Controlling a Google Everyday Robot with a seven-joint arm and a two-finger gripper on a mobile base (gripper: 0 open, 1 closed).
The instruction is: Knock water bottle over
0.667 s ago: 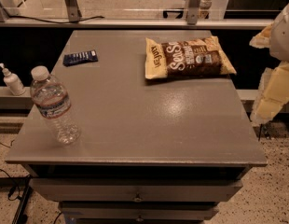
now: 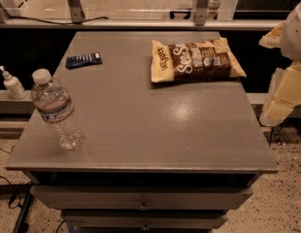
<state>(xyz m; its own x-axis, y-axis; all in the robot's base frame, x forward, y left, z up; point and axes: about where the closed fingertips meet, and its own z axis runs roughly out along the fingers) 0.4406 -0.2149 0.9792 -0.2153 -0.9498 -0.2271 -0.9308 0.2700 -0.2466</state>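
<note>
The water bottle (image 2: pixel 57 109) is clear ribbed plastic with a white cap and a blue, red and white label. It stands upright near the front left corner of the grey table (image 2: pixel 141 125). My gripper (image 2: pixel 281 93) is cream-coloured. It hangs at the right edge of the view, just off the table's right side and far from the bottle. It holds nothing that I can see.
A brown and yellow chip bag (image 2: pixel 196 59) lies at the back right of the table. A dark blue flat packet (image 2: pixel 83 59) lies at the back left. A small white pump bottle (image 2: pixel 12 84) stands on a ledge left of the table. Drawers sit under the table's front edge.
</note>
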